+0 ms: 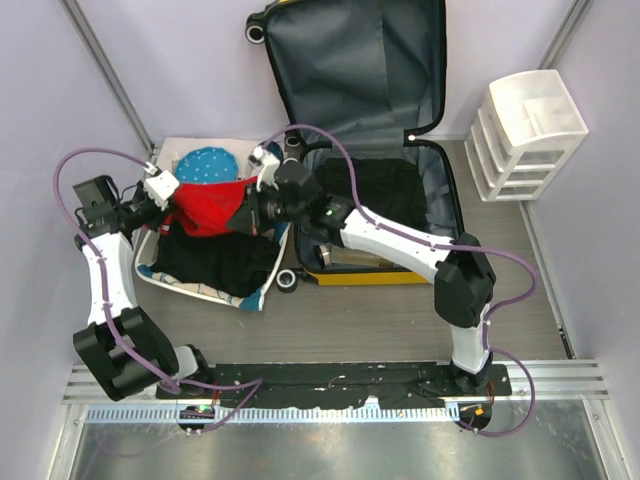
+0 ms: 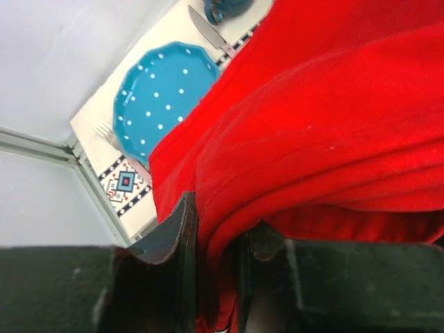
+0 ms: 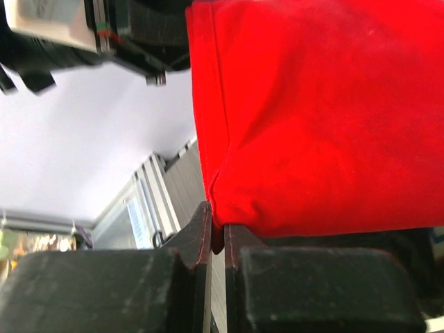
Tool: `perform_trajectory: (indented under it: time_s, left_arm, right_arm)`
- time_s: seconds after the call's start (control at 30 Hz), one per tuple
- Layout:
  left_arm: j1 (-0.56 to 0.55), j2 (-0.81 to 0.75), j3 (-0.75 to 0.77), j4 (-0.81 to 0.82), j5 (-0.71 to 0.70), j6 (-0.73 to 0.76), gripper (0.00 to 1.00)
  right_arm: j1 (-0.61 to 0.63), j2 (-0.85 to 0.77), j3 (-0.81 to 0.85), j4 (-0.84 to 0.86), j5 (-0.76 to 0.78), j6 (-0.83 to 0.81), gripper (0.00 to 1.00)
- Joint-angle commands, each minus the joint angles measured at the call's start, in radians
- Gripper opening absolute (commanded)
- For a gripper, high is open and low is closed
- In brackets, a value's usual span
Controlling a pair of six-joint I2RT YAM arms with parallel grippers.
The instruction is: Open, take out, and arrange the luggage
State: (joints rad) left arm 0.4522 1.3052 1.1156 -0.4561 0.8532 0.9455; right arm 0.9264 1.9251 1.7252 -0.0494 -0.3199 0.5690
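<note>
From above, I see the luggage open at the back of the table. Its lid is up and dark things lie inside. Both my arms hold a red cloth over a white basket beside it. My left gripper pinches a red fold, and a blue plate lies below. My right gripper is closed on the cloth's corner. I think more unpacking is left.

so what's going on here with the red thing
Both arms hold a red garment between them: the left fingers pinch one edge, the right fingers another. It hangs over a white tray holding black clothes, beside the open yellow luggage, which has dark clothes inside.
</note>
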Motion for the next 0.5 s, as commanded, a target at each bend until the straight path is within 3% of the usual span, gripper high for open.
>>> perform_trajectory:
  time_s: [0.0,0.13,0.27,0.37,0.47]
  left_arm:
    - [0.065,-0.04,-0.005,-0.149,0.024,0.293,0.0]
    - [0.074,-0.027,0.012,-0.425,0.014,0.522,0.0]
    - [0.074,0.015,0.004,-0.675,-0.025,0.691,0.11]
    - [0.077,0.031,-0.034,-0.707,-0.075,0.733,0.24]
    - [0.086,0.037,-0.079,-0.681,-0.097,0.745,0.32]
  right_arm:
    - [0.052,-0.041,-0.081,-0.043,-0.116,-0.106,0.01]
    - [0.084,-0.023,-0.131,-0.079,-0.168,-0.179,0.01]
    - [0.097,-0.011,-0.183,-0.075,-0.209,-0.192,0.01]
    - [0.097,-0.003,-0.211,-0.081,-0.225,-0.201,0.01]
    - [0.107,0.0,-0.227,-0.093,-0.266,-0.234,0.09]
